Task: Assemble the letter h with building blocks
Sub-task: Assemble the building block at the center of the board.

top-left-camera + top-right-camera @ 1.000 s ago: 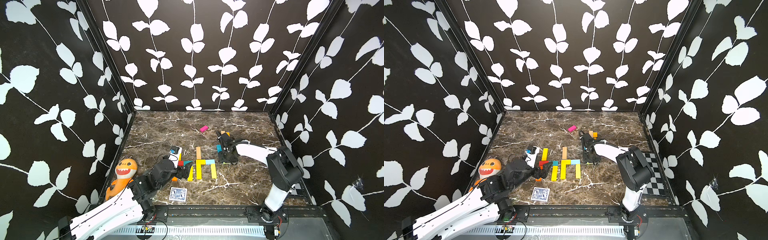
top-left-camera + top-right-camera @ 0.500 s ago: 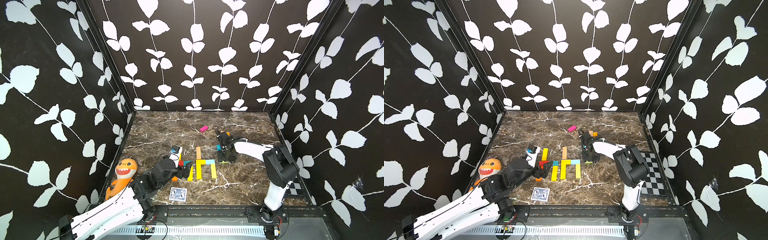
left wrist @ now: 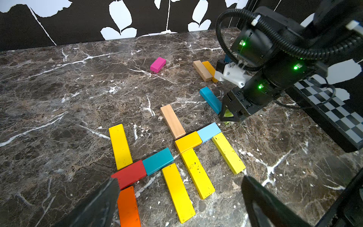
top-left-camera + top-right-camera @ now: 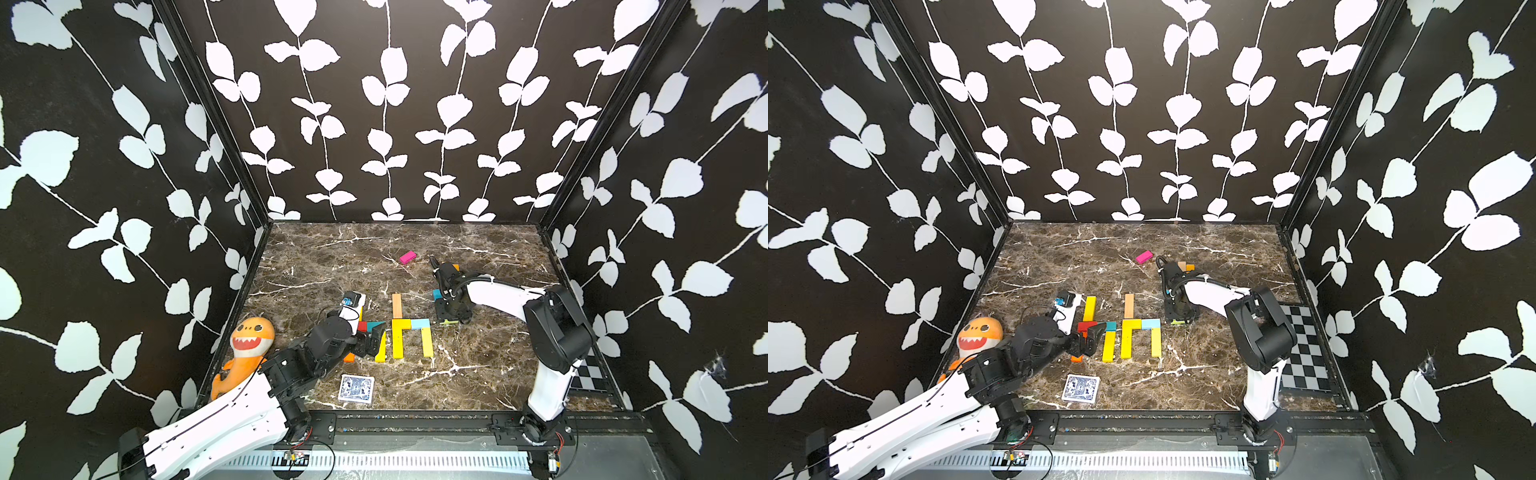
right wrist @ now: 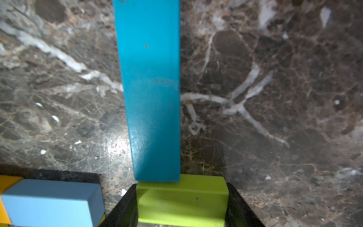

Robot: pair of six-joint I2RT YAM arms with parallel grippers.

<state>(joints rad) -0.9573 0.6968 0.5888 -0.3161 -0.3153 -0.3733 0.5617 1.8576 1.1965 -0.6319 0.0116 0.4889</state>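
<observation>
The right jaws grip a lime block (image 5: 182, 204) low over the surface (image 5: 275, 98), at the end of a teal block (image 5: 151, 88). The left jaws stand wide open, empty, near the red block (image 3: 129, 174).

teal block (image 5: 151, 88) cut off by frame edge, lime block (image 5: 182, 202) partly cropped

Polished veined marble tabletop (image 4: 478, 374), matt painted wooden blocks (image 3: 120, 146), plush shark (image 4: 249, 340).
</observation>
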